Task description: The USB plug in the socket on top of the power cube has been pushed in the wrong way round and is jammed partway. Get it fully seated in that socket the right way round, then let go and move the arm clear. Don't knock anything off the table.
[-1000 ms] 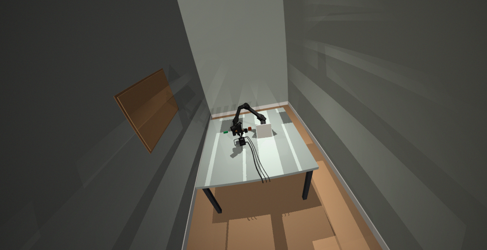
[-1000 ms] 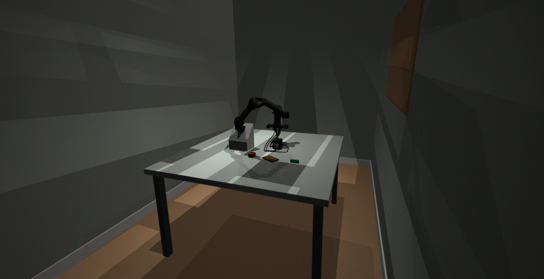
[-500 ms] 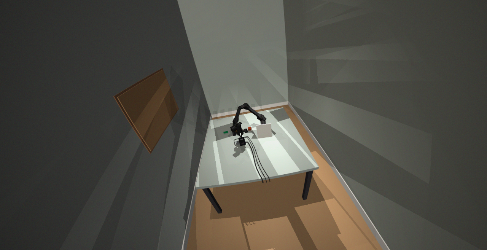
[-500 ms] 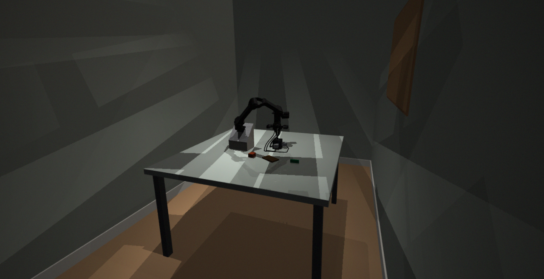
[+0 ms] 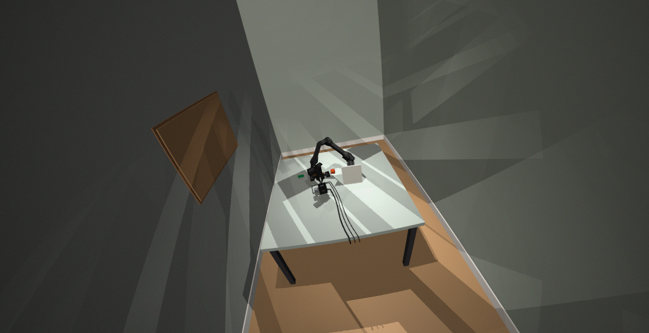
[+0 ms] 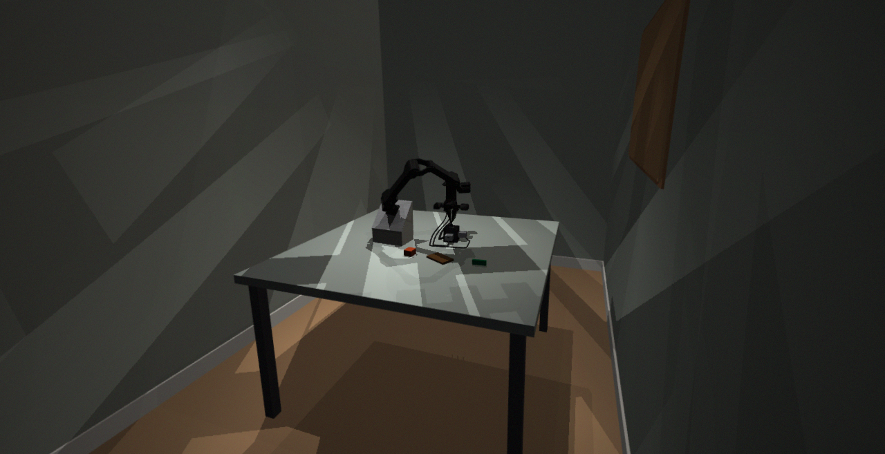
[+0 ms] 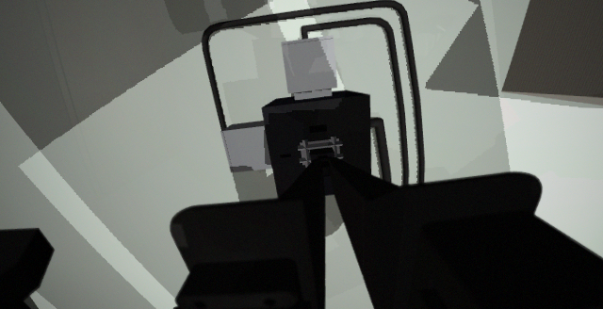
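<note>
Right up close, the gripper points down with its fingers pinched nearly together, clamped on the plug at the top of the black cube. The plug's pale metal frame shows just past the fingertips, sitting at the cube's top socket; how deep it sits I cannot tell. Two grey blocks stick out of the cube's sides, one on the far face, one on the left. Black cables loop around the cube and run off across the tabletop to its edge. Beyond that, an orange block, a brown slab and a green piece lie apart from each other. Farther back the arm arches over from a grey box.
</note>
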You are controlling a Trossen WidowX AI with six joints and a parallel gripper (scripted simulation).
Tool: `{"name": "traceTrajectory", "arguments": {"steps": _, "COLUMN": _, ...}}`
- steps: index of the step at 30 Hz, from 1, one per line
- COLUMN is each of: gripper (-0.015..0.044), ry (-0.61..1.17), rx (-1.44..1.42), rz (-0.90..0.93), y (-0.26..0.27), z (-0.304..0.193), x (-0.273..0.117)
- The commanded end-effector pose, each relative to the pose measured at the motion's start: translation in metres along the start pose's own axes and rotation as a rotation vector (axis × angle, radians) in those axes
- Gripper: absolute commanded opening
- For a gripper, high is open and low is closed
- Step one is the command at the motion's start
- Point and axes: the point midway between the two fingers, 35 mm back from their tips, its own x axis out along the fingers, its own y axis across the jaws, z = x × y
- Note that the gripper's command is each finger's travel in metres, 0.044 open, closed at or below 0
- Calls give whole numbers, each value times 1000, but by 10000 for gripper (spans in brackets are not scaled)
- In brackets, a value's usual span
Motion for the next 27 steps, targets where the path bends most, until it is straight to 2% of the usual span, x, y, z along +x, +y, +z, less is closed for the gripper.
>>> {"name": "traceTrajectory", "arguments": {"steps": 1, "gripper": 0, "ry": -5, "rx": -3, "rz": 2, "y": 0, "z": 0, "x": 1}}
{"name": "traceTrajectory", "arguments": {"steps": 27, "gripper": 0, "ry": -5, "rx": -3, "rz": 2, "y": 0, "z": 0, "x": 4}}
